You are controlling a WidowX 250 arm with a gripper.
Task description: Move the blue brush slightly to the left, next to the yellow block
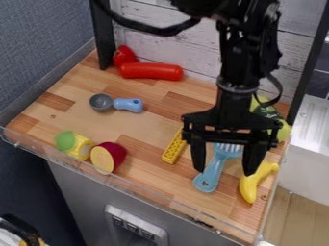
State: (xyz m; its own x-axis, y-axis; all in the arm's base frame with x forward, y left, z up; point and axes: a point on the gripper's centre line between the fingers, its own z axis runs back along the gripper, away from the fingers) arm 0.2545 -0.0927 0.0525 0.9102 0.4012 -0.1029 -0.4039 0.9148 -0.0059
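We see the black claw (pixel 225 168) with its angular fingers spread apart over a smooth blue toy fork (pixel 213 171), which lies on wood-patterned planks (pixel 147 170) between a knobbly yellow brick (pixel 174 147) and a curved banana (pixel 250 185)

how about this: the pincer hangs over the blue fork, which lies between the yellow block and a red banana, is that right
The banana is yellow, not red, in the camera view. The pincer, blue fork and yellow block are as you say.
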